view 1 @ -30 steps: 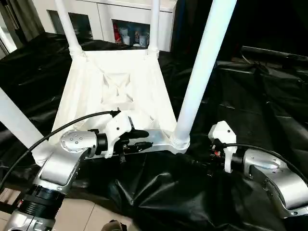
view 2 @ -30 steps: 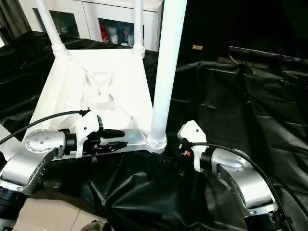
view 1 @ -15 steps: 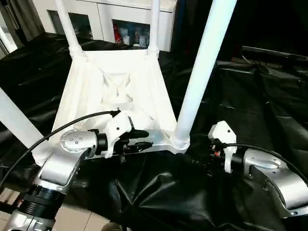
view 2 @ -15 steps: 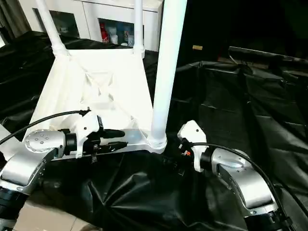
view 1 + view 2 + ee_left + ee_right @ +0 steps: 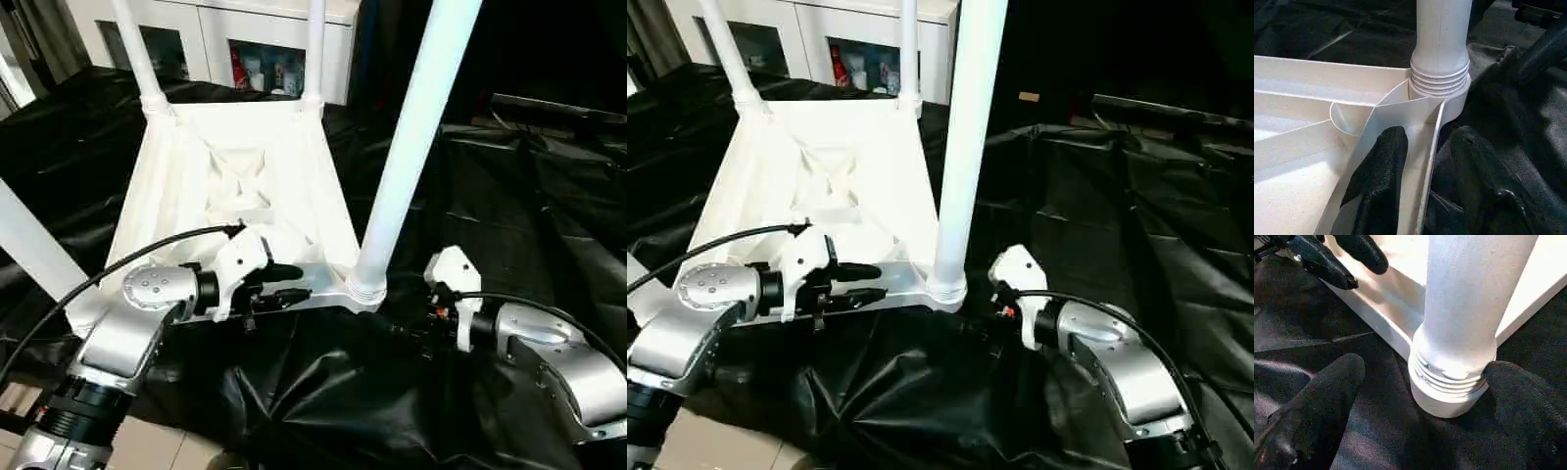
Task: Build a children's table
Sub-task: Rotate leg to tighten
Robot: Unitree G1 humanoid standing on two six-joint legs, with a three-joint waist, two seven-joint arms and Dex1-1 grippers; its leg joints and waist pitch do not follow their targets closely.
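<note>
level, left claw partly open astride tabletop rim, right claw spread wide around leg base

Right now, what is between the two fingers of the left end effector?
The tabletop's side wall stands between the fingers, just before the near leg, as the left wrist view shows.

Silver forearms, white wrist housings, black fingers, black cables
</note>
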